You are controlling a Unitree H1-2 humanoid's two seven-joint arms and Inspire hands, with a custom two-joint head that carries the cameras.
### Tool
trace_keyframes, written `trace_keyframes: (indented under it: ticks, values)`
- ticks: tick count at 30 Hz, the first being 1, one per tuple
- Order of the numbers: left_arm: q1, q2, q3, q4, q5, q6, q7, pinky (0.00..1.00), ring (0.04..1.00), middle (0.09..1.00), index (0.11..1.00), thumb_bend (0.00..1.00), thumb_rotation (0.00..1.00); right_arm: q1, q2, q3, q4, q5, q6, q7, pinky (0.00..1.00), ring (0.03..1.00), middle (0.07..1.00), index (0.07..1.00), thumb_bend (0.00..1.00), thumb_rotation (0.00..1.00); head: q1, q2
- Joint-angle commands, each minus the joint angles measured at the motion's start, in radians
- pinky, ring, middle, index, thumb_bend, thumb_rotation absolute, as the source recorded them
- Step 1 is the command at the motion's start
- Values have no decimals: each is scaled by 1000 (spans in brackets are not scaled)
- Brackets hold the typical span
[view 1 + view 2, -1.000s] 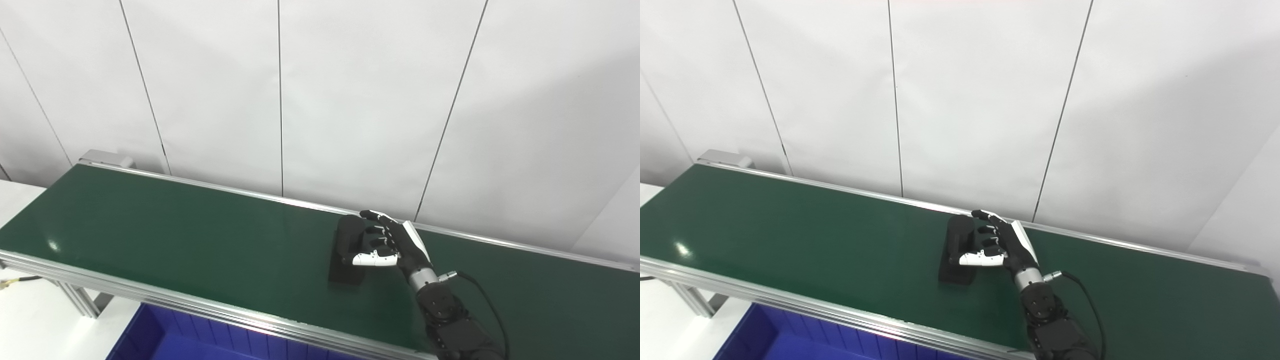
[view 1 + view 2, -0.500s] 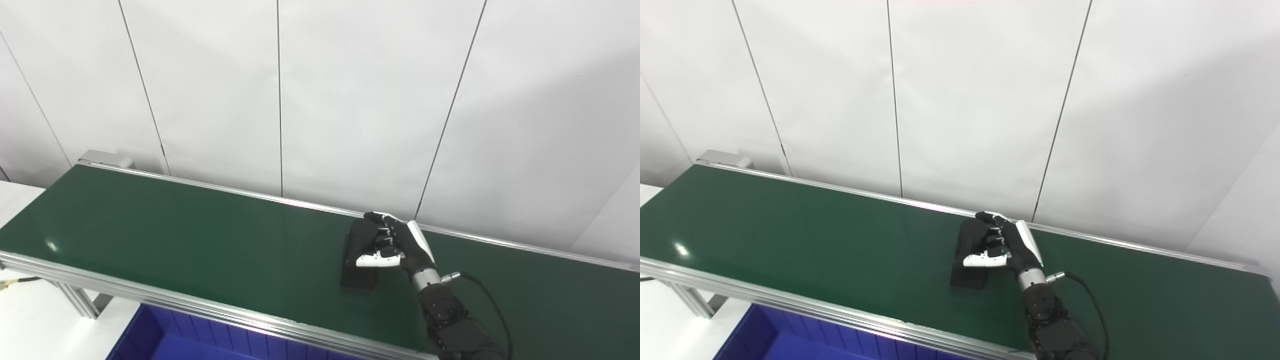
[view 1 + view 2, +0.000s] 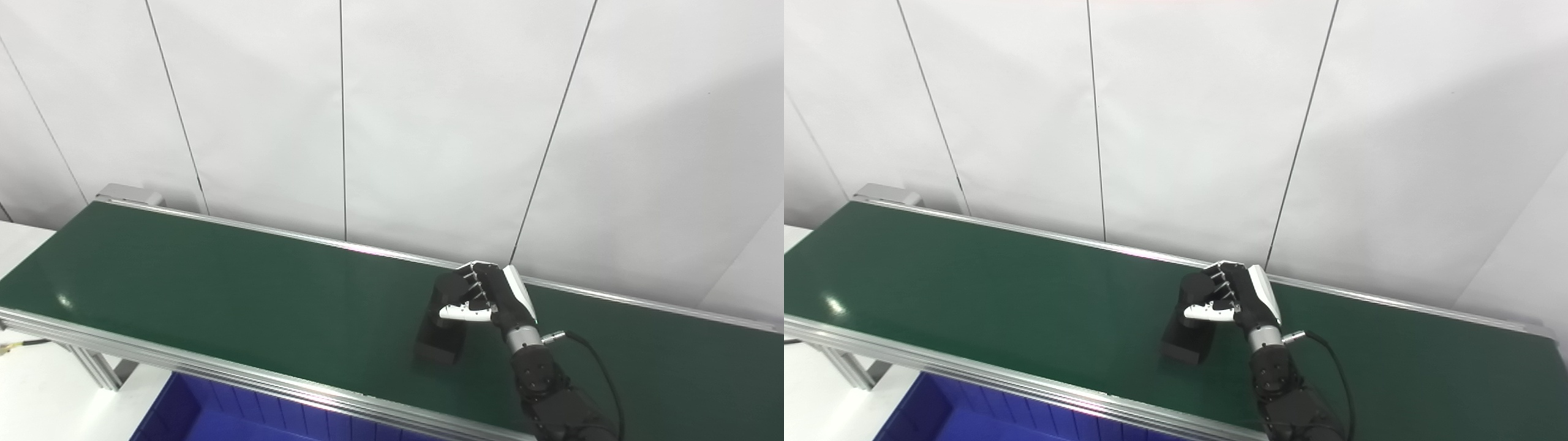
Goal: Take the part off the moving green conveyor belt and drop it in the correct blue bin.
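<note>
A black block-shaped part [image 3: 440, 342] stands tilted on the green conveyor belt [image 3: 245, 294], its far end raised. My right hand [image 3: 484, 297] is shut on the part's upper end, fingers over the top and white-tipped thumb [image 3: 458, 313] across the near face. In the right eye view the same part [image 3: 1188, 343] hangs below the right hand [image 3: 1234, 295]. Its lower end looks to touch the belt or hover just above it. A blue bin [image 3: 208, 416] lies below the belt's near rail. My left hand is out of sight.
The belt's silver rail [image 3: 257, 383] runs along the near side, another rail [image 3: 367, 248] along the far side before the white panelled wall. A white table surface [image 3: 37, 380] and a cable lie at the left. My right arm's cable [image 3: 597, 367] loops over the belt.
The right hand's fingers have closed around the part and lifted its far end, tipping the block up from lying flat. Hand and part have shifted slightly to the right.
</note>
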Motion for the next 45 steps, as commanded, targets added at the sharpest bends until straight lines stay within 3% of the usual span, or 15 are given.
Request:
trace_keyframes:
  ticks: [1,8,14,15,16,17,18,21,24,28,33,45]
  values:
    - [-16,-15,-8,-17,3,-26,-26,473,523,543,492,523,58,-51,2,-5,-34,11,-46,7,310,366,429,513,523,0,1,1]
    - [-15,-15,-5,-19,10,-25,-23,485,524,542,492,523,58,-6,-24,-8,-129,38,-46,53,311,378,440,510,525,0,-56,18]
    - [-16,7,-4,-50,14,-26,-13,489,527,549,493,523,59,109,-77,1,-395,61,-46,99,323,395,447,510,525,0,-207,95]
    - [-17,14,-4,-61,8,-26,-15,486,527,550,493,523,59,139,-90,1,-464,58,-46,105,324,396,446,510,525,0,-270,128]
    - [-18,20,-4,-68,5,-26,-15,490,529,551,493,523,59,160,-98,1,-511,56,-46,109,321,389,440,509,525,0,-270,128]
    - [-19,27,-3,-77,-3,-26,-19,491,530,552,493,523,58,179,-104,-3,-555,55,-45,115,320,387,439,508,525,0,-329,157]
    - [-19,32,-3,-85,-7,-26,-21,497,533,552,493,523,59,200,-111,-8,-600,59,-45,123,313,380,435,508,525,0,-329,157]
    - [-19,56,4,-121,-20,-26,-28,527,546,551,494,522,55,270,-133,-33,-735,65,-36,136,296,367,437,506,525,0,-443,229]
    - [-15,73,23,-162,-35,-26,-52,535,550,552,494,521,53,330,-152,-65,-843,48,-19,134,296,366,441,504,526,0,-471,254]
    - [-4,94,70,-237,-73,-10,-123,541,551,557,494,520,50,414,-170,-106,-1008,45,67,157,287,358,432,509,524,0,-577,334]
    - [6,105,125,-321,-103,54,-189,484,527,551,493,519,47,527,-165,-152,-1200,49,196,170,292,355,436,514,524,0,-649,370]
    - [31,125,215,-435,-144,121,-285,500,540,555,493,519,47,796,-168,-206,-1468,-24,289,165,287,345,433,511,524,0,-782,435]
